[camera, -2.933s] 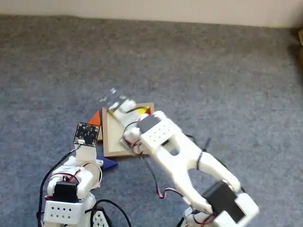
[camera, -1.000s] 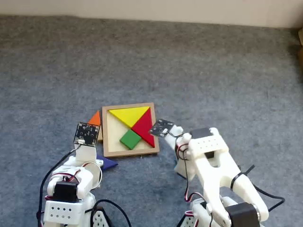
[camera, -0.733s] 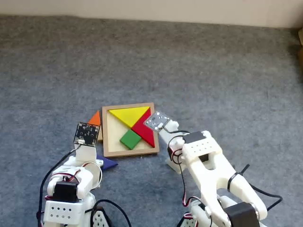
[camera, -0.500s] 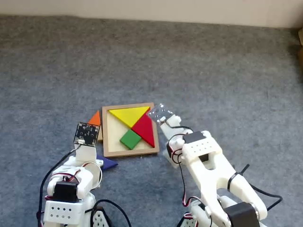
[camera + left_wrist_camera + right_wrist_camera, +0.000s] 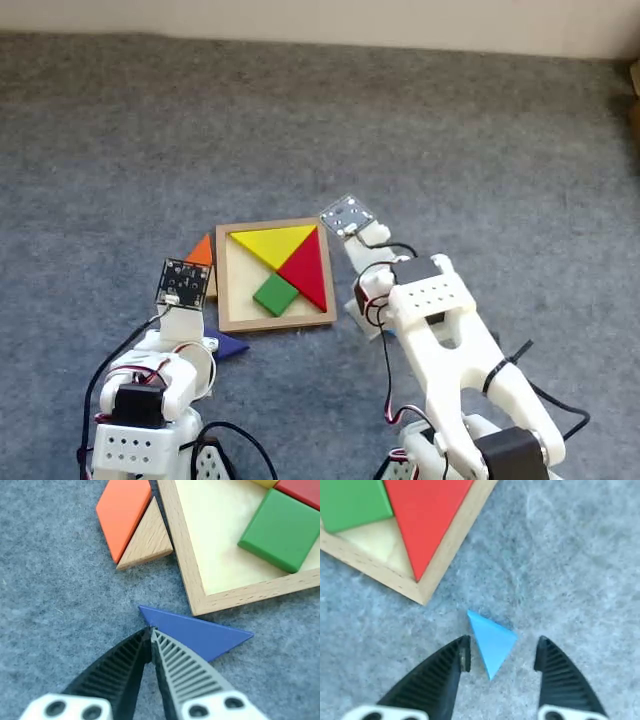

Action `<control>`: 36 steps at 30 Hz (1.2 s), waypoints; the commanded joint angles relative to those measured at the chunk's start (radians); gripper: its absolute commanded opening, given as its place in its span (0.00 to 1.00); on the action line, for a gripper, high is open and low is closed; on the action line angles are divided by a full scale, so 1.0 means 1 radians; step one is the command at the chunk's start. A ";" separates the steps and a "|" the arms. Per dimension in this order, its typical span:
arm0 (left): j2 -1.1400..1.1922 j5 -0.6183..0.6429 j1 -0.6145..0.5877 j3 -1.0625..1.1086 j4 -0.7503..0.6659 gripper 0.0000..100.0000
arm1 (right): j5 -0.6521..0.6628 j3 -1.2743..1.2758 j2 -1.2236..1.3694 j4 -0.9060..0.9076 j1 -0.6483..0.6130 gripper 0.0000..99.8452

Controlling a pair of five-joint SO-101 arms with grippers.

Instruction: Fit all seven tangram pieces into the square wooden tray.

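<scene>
By colour: wooden tray [image 5: 226, 322], pale bare wood; yellow triangle [image 5: 270, 245]; red triangle [image 5: 308, 270]; green square [image 5: 274, 294]; orange parallelogram [image 5: 123, 512]; bare-wood triangle [image 5: 147, 537], tan, faint grain; dark blue triangle [image 5: 197, 632]; light blue triangle [image 5: 492, 640]. Carpet [image 5: 450, 150], mottled grey. My left fingers [image 5: 120, 667], one black, one light grey, both ribbed; my right fingers [image 5: 440, 672], both black.

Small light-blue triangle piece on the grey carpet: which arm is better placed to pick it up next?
Right. The right gripper hangs open with the small light-blue triangle piece between its fingers. The left gripper is shut at the dark-blue triangle piece, across the square wooden tray.
</scene>
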 commanded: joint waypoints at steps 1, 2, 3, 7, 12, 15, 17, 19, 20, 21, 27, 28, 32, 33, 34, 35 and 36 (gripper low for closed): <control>-0.027 0.009 -0.012 0.021 0.006 0.01 | -0.011 -0.031 -0.036 -0.048 0.013 0.22; -0.027 0.009 -0.012 0.021 0.006 0.01 | -0.011 -0.015 -0.036 -0.065 0.012 0.22; -0.027 0.009 -0.012 0.021 0.006 0.01 | -0.011 0.004 -0.036 -0.082 0.007 0.22; -0.027 0.009 -0.012 0.021 0.006 0.01 | -0.011 0.076 -0.036 -0.151 -0.019 0.22; -0.027 0.009 -0.012 0.021 0.006 0.01 | -0.011 0.104 -0.036 -0.179 -0.018 0.22; -0.027 0.009 -0.012 0.021 0.006 0.01 | -0.011 0.113 -0.035 -0.189 -0.022 0.22; -0.027 0.009 -0.012 0.021 0.006 0.01 | -0.009 0.127 -0.035 -0.191 -0.031 0.22; -0.027 0.009 -0.012 0.021 0.006 0.01 | -0.008 0.137 -0.035 -0.191 -0.042 0.22; -0.027 0.009 -0.012 0.021 0.006 0.01 | -0.008 0.140 -0.035 -0.191 -0.047 0.22; -0.027 0.009 -0.012 0.021 0.006 0.01 | -0.008 0.143 -0.035 -0.191 -0.047 0.22; -0.027 0.009 -0.012 0.021 0.006 0.01 | -0.008 0.142 -0.018 -0.191 -0.047 0.22; -0.027 0.009 -0.012 0.021 0.006 0.01 | -0.008 0.137 0.005 -0.191 -0.047 0.22; -0.027 0.009 -0.012 0.021 0.006 0.01 | -0.008 0.128 0.139 -0.191 -0.036 0.22; -0.027 0.009 -0.012 0.021 0.006 0.01 | -0.008 0.108 0.157 -0.188 -0.030 0.22; -0.027 0.009 -0.012 0.021 0.006 0.01 | -0.008 0.088 0.162 -0.188 -0.027 0.22; -0.027 0.009 -0.012 0.021 0.006 0.01 | -0.008 0.074 0.162 -0.188 -0.024 0.22; -0.027 0.009 -0.012 0.021 0.006 0.01 | -0.006 0.062 0.162 -0.188 -0.019 0.22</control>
